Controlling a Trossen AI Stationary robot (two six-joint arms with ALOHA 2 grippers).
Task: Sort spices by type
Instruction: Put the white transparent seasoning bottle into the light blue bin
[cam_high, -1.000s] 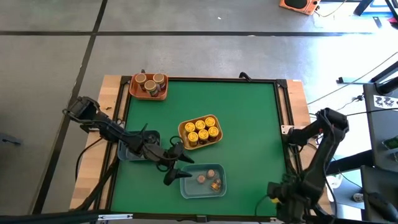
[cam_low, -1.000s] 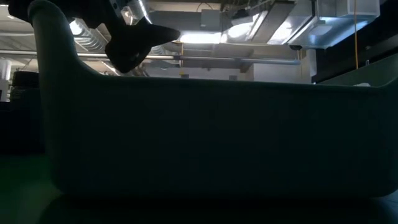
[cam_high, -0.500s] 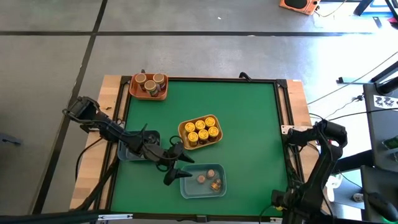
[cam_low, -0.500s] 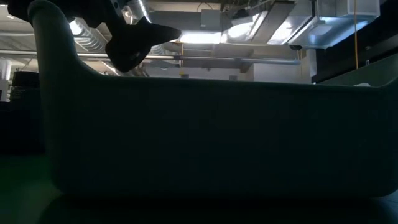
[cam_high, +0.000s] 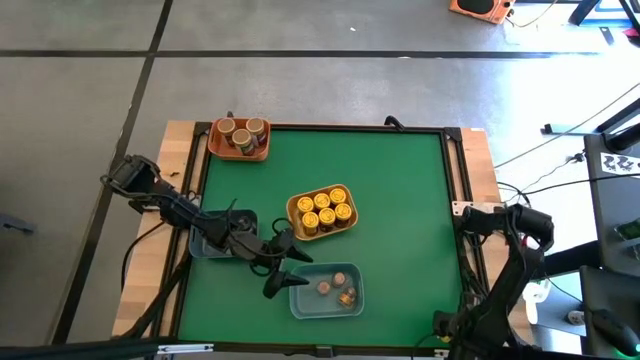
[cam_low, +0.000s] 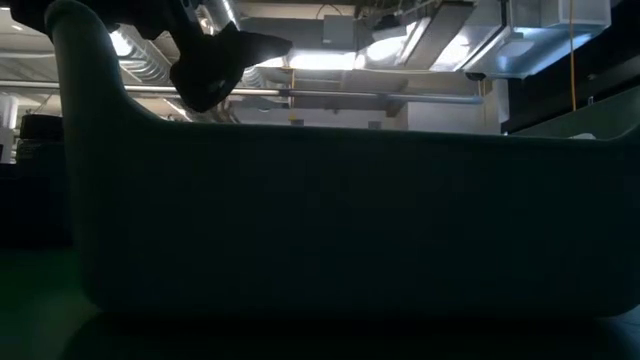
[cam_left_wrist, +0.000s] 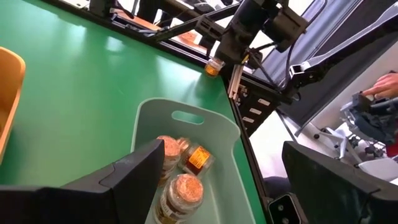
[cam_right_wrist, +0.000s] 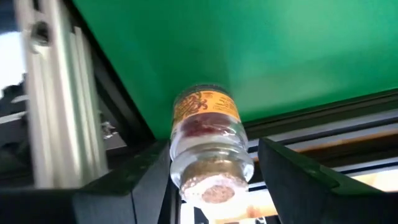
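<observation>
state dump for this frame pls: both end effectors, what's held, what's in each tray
left end effector: open, empty, at near-left rim of blue tray
right end effector: part open around spice jar, over the table's right edge
blue tray: three tan-lidded jars
yellow tray: six yellow-lidded jars
orange tray: three jars

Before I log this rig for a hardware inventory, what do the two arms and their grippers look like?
Both arms are dark, nearly black, built of jointed segments. The left gripper ends in two broad, flat, pointed fingers with a matte finish. The right gripper has similar thick dark fingers. Thin black cables run alongside the right arm. No markings are visible on either.
</observation>
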